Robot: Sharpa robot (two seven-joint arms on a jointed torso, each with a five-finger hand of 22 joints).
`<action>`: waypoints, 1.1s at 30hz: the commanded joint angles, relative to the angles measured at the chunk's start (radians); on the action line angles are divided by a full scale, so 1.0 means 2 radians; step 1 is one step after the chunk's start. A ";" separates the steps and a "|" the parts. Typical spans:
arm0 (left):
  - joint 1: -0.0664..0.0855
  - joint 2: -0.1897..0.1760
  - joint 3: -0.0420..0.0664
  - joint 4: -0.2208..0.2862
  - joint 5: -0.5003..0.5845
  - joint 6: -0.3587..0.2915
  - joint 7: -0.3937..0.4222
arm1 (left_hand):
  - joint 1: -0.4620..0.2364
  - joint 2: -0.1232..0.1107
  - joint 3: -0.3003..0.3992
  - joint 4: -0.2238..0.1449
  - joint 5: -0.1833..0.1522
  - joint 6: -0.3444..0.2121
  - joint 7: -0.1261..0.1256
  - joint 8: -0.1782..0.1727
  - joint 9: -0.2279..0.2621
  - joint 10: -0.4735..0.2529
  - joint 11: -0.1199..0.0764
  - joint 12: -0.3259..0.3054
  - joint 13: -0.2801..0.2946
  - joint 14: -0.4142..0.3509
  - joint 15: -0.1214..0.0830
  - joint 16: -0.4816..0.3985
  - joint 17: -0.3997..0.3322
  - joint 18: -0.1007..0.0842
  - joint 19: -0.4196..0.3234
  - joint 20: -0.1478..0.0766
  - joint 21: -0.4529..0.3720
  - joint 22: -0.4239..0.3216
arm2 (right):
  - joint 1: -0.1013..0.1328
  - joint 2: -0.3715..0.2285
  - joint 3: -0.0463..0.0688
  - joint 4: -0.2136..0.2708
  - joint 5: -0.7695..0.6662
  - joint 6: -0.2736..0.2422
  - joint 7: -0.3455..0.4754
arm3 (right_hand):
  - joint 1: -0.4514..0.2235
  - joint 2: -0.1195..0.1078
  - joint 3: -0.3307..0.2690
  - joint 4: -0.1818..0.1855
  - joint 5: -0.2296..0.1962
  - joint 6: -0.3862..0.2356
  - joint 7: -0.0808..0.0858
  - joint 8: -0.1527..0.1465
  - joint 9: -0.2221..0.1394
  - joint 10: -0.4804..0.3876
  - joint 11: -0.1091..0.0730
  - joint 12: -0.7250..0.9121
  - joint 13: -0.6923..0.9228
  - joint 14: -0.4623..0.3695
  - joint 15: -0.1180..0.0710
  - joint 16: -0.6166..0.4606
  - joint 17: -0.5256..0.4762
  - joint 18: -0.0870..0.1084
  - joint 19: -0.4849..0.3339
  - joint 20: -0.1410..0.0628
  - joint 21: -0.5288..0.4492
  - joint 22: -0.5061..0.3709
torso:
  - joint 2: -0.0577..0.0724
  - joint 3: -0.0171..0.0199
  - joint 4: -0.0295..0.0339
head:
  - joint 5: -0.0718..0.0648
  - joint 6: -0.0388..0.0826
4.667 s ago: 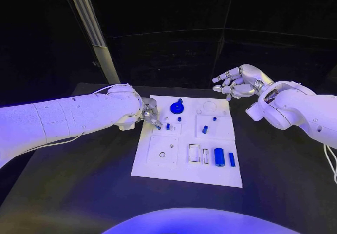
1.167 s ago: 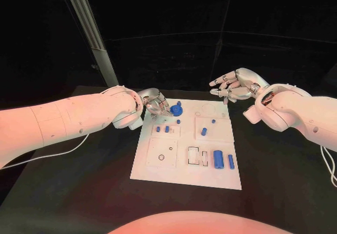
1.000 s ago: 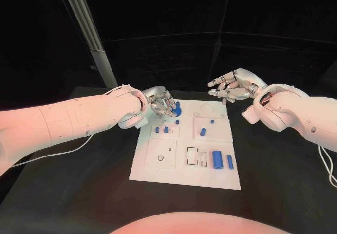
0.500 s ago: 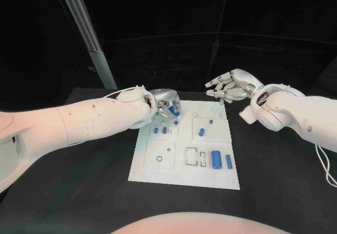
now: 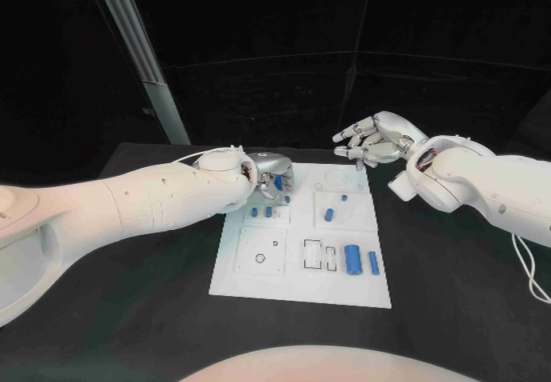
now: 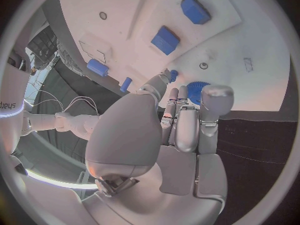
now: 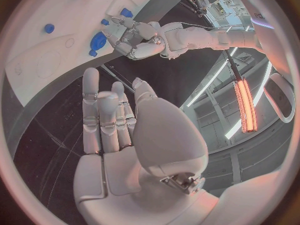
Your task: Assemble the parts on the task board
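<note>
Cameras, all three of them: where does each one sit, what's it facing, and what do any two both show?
Head view: on the head, looking down at the task board; both arms enter.
Left wrist view: behind the left hand, facing the board.
Right wrist view: behind the right hand, facing the board's far end.
Shared: both wrist views show the round blue part.

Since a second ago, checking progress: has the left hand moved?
Yes. The left hand has moved in over the white board's far left corner, toward the round blue part.

Robot lab — black table (image 5: pixel 459 270), white task board (image 5: pixel 301 274)
</note>
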 commanded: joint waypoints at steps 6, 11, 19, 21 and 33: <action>-0.003 0.007 0.001 -0.009 -0.014 0.015 0.004 | 0.001 0.010 0.011 -0.005 -0.001 0.012 0.000 -0.006 -0.004 0.014 0.000 -0.011 -0.005 0.013 -0.002 -0.002 -0.004 -0.006 0.005 0.001 0.005 0.004 | 0.001 0.002 0.000 0.000 -0.004 0.004 0.002 | 0.005 0.002 0.001 0.001 0.003 -0.003 -0.001 0.003 0.000 -0.002 0.000 0.000 -0.001 -0.004 0.001 -0.001 0.000 0.002 0.000 0.002 -0.002 -0.001 | -0.001 0.0003 0.0007 | -0.001 0.000; -0.005 0.011 0.001 -0.014 -0.014 0.017 0.002 | 0.005 0.018 0.035 -0.009 -0.001 0.021 0.001 -0.011 -0.009 0.027 0.000 -0.023 -0.006 0.013 0.000 0.000 -0.007 -0.007 0.006 0.001 0.010 0.009 | 0.001 0.002 0.000 0.000 -0.004 0.004 0.001 | 0.005 0.002 0.001 0.001 0.003 -0.003 -0.001 0.003 0.000 -0.002 0.000 0.000 -0.001 -0.004 0.001 -0.001 0.000 0.002 0.000 0.002 -0.002 -0.001 | -0.001 0.0006 0.0008 | -0.002 0.000; -0.007 0.018 0.001 -0.018 -0.014 0.025 -0.001 | 0.000 0.017 0.062 -0.012 -0.001 0.030 0.001 -0.017 -0.013 0.040 0.000 -0.038 -0.006 0.013 0.000 0.001 -0.010 -0.008 0.006 0.002 0.012 0.013 | 0.001 0.004 0.000 0.000 -0.005 0.006 0.000 | 0.006 0.002 0.001 0.001 0.003 -0.003 -0.001 0.003 0.000 -0.002 0.000 0.001 -0.001 -0.003 0.001 0.000 0.002 0.002 0.000 0.002 -0.002 -0.001 | 0.000 0.0007 -0.0001 | -0.001 -0.001; -0.007 0.018 0.001 -0.019 -0.014 0.025 -0.001 | -0.004 0.015 0.070 -0.013 -0.001 0.032 0.001 -0.019 -0.015 0.044 0.000 -0.043 -0.005 0.013 0.000 0.002 -0.011 -0.008 0.006 0.002 0.013 0.014 | 0.001 0.004 0.000 0.000 -0.005 0.006 0.000 | 0.006 0.002 0.001 0.001 0.003 -0.003 -0.001 0.003 0.000 -0.002 0.000 0.001 -0.001 -0.003 0.001 0.000 0.002 0.002 0.000 0.002 -0.002 -0.001 | 0.000 0.0009 -0.0001 | -0.002 -0.001; -0.009 0.022 0.001 -0.025 -0.014 0.033 -0.003 | -0.014 0.006 0.088 -0.015 -0.002 0.036 0.001 -0.025 -0.018 0.051 0.000 -0.056 -0.005 0.012 -0.001 0.003 -0.015 -0.008 0.006 0.002 0.016 0.018 | 0.001 0.004 0.000 0.001 -0.005 0.006 0.000 | 0.006 0.002 0.001 0.001 0.003 -0.003 -0.001 0.003 0.000 -0.002 0.000 0.001 -0.001 -0.003 0.001 0.000 0.002 0.002 0.000 0.002 -0.002 -0.001 | -0.001 0.0005 0.0012 | -0.004 -0.001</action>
